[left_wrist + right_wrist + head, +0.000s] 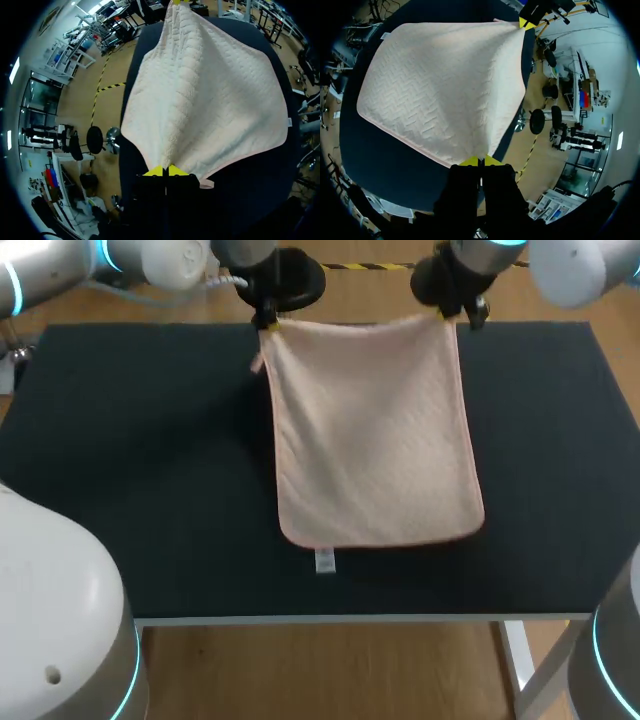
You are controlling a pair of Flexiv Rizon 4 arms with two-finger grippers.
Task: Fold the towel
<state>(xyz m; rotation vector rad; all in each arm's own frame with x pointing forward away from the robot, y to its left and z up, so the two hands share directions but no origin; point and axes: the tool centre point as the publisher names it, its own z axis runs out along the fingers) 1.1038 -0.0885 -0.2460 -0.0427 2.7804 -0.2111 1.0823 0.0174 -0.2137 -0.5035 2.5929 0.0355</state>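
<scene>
The left end effector (268,325) and right end effector (446,312) are clenching the pink towel (375,430) by its far corners, lifting it up and likely needing to carry it higher and toward the far side.

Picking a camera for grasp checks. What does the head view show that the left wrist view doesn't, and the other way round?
Head view only: both arms coming in at the far edge, the left gripper and the right gripper each on a far corner of the towel, plus the table's near edge. Left wrist view only: the left gripper's yellow tips close up, pressed together on its corner, and a ridge in the cloth running away from them. Both: the pink towel held up over the dark table, with the white tag at its hem.
</scene>
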